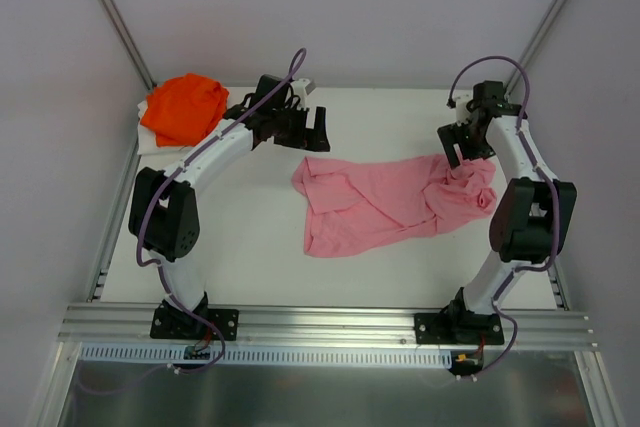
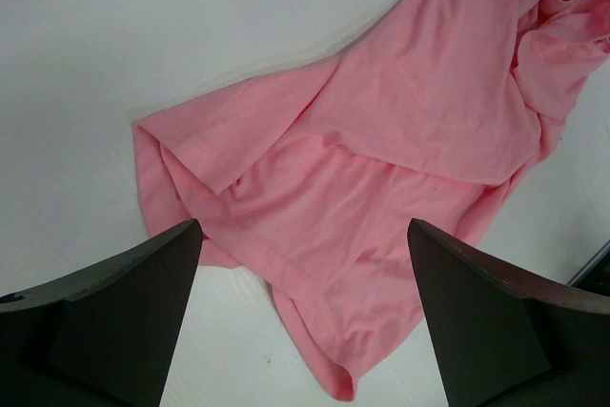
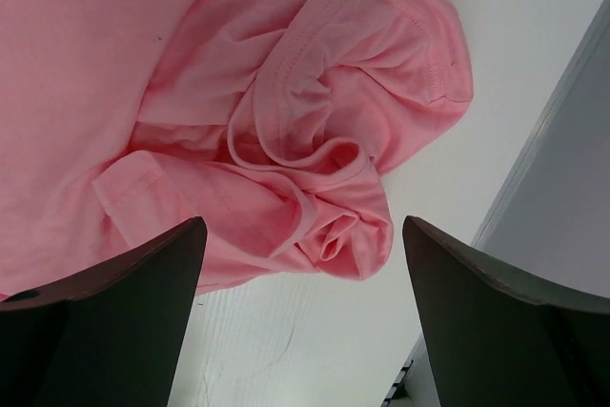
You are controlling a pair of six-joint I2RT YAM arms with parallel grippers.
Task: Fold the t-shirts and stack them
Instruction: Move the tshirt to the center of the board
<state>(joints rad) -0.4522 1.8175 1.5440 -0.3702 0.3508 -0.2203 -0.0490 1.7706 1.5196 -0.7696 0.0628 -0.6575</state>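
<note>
Pink cloth takes up the middle of the top view: the pink shirt (image 1: 390, 205) lies spread but rumpled on the bench (image 1: 250, 247), its right end bunched into a knot of folds. The orange shirt (image 1: 183, 107) sits well apart in the far left corner, heaped in a compact mound; I cannot tell whether it is properly folded. The left end effector (image 1: 318, 130) hangs just beyond the pink shirt's far left corner. The right end effector (image 1: 458, 155) is over the bunched right end. Neither grips any cloth.

From the left wrist, the left end effector (image 2: 303, 235) stands wide with nothing between its fingers. Below it the pink shirt (image 2: 400, 111) shows a turned-over hem and a loose edge on bare bench (image 2: 143, 26).

From the right wrist, the right end effector (image 3: 303, 226) is likewise wide and empty. It looks down on the pink shirt (image 3: 143, 64), where the collar and a sleeve are twisted together near the bench's (image 3: 457, 188) right edge.

By my reading the job is partly done. The pink shirt needs flattening before any fold can be made, but the orange shirt is already stacked on a white one. Each arm seems placed to take one end and pull the cloth straight.
</note>
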